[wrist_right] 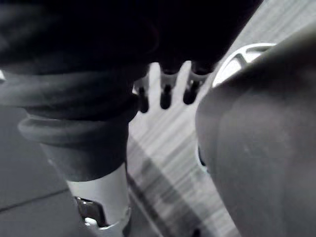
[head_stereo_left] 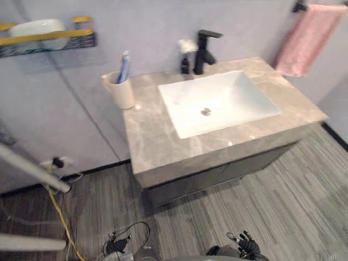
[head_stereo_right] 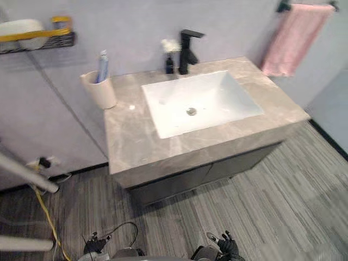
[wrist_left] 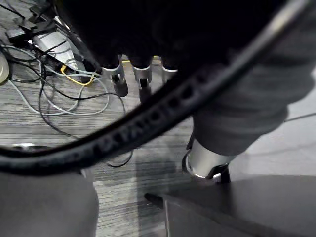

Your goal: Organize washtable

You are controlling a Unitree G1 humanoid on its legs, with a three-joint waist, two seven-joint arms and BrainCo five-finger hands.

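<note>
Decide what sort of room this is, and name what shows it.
Most likely a bathroom: a stone-topped washtable with a white sink and black tap, a cup holding a tube, and a hanging pink towel.

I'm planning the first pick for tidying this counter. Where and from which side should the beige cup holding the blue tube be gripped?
Grip the cup around its mid wall, below the rim, coming from the front. It stands upright at the left rear corner of the counter, close to the wall, and the blue tube sticking up likely blocks a top grasp.
</note>
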